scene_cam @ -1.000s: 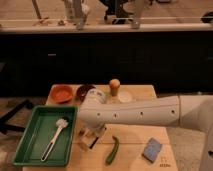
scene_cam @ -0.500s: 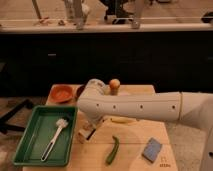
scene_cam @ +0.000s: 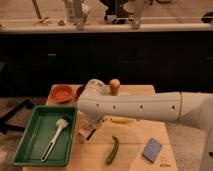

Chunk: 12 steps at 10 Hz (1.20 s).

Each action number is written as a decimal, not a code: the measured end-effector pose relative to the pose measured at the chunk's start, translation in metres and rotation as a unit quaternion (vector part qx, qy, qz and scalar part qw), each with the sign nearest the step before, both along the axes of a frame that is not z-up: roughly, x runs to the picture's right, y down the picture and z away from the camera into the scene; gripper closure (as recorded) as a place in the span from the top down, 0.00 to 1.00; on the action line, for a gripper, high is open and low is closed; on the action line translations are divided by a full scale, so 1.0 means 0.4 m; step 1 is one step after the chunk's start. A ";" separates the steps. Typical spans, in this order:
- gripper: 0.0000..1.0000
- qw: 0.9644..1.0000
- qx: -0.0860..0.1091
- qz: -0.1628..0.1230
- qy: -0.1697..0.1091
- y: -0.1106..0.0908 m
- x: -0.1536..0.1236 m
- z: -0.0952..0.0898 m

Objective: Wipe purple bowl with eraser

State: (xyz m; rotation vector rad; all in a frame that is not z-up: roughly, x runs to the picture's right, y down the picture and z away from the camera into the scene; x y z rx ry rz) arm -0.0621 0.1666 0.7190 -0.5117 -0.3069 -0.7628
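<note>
The purple bowl (scene_cam: 79, 90) is only a dark sliver at the table's back, right of the orange bowl; my white arm covers the rest of it. My gripper (scene_cam: 89, 129) hangs from the wrist at the table's left-middle, beside the green tray, in front of and below the bowl. It is shut on the eraser (scene_cam: 85, 134), a small pale block with a dark edge held well above the tabletop.
An orange bowl (scene_cam: 62, 92) sits at the back left. A green tray (scene_cam: 30, 150) holds a white-bristled brush (scene_cam: 56, 134). A green vegetable (scene_cam: 112, 150) and a blue sponge (scene_cam: 151, 149) lie near the front. A wooden piece with an orange top (scene_cam: 114, 86) stands at the back.
My arm has swung up and to the left, towards the back of the table, so that it now covers most of the purple bowl. The eraser has risen slightly with the gripper.
</note>
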 end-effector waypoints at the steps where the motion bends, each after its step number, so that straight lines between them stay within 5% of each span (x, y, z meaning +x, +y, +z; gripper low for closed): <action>1: 0.00 1.000 0.000 0.000 0.000 0.000 0.000 0.000; 8: 0.00 0.999 0.001 0.024 0.040 -0.063 -0.060 0.062; 12: 0.00 0.993 -0.005 0.076 0.085 -0.119 -0.066 0.114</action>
